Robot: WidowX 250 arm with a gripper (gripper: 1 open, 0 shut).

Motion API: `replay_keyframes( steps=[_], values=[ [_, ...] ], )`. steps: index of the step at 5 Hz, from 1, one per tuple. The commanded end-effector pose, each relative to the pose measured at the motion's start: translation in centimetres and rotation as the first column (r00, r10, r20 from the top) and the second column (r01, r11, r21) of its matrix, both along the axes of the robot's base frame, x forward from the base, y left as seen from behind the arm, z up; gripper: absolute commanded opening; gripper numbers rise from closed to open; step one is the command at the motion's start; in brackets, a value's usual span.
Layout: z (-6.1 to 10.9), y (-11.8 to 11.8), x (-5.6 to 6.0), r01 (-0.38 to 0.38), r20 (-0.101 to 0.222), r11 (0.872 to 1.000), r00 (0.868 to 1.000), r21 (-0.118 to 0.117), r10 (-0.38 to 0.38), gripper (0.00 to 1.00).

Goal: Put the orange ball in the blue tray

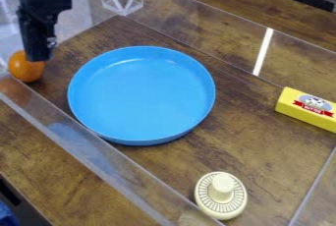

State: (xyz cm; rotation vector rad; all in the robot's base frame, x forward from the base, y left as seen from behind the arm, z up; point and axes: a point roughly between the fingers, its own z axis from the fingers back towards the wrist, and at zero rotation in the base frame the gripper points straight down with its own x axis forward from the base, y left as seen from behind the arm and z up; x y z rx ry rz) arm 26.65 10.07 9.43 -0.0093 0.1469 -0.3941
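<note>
The orange ball (23, 69) rests on the wooden table at the far left, just outside the left rim of the blue tray (141, 94). My gripper (37, 53) hangs point-down right above the ball's upper right side, its dark fingers shut with nothing visibly between them. The ball shows almost whole below the fingertips and looks to be sitting on the table rather than lifted. Nothing lies in the tray.
A yellow rectangular block (308, 108) lies at the right edge. A cream ribbed round disc (218, 194) sits near the front. Clear acrylic walls (92, 146) fence the wooden table (250, 151) at the front left and back.
</note>
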Motion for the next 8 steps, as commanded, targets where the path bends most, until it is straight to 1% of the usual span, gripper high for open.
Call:
replay_keyframes(
  steps=[1, 2, 3, 4, 5, 6, 8],
  values=[
    [2.9, -0.1, 1.3, 0.022, 0.089, 0.999, 0.996, 0.028, -0.025, 0.00],
    [4.0, -1.4, 2.0, 0.043, 0.098, 0.999, 0.994, 0.029, -0.046, 0.00],
    [5.2, -2.9, 2.9, 0.066, 0.107, 0.997, 0.992, 0.033, -0.069, 0.00],
    [5.9, -3.7, 3.7, 0.070, 0.117, 0.997, 0.990, 0.026, -0.073, 0.00],
    [5.5, -3.6, 3.8, 0.079, 0.117, 0.997, 0.990, 0.022, -0.081, 1.00],
    [5.5, -3.7, 3.8, 0.096, 0.118, 0.995, 0.988, 0.019, -0.097, 1.00],
    [4.8, -3.0, 3.9, 0.101, 0.113, 0.995, 0.988, 0.015, -0.102, 1.00]
  ],
)
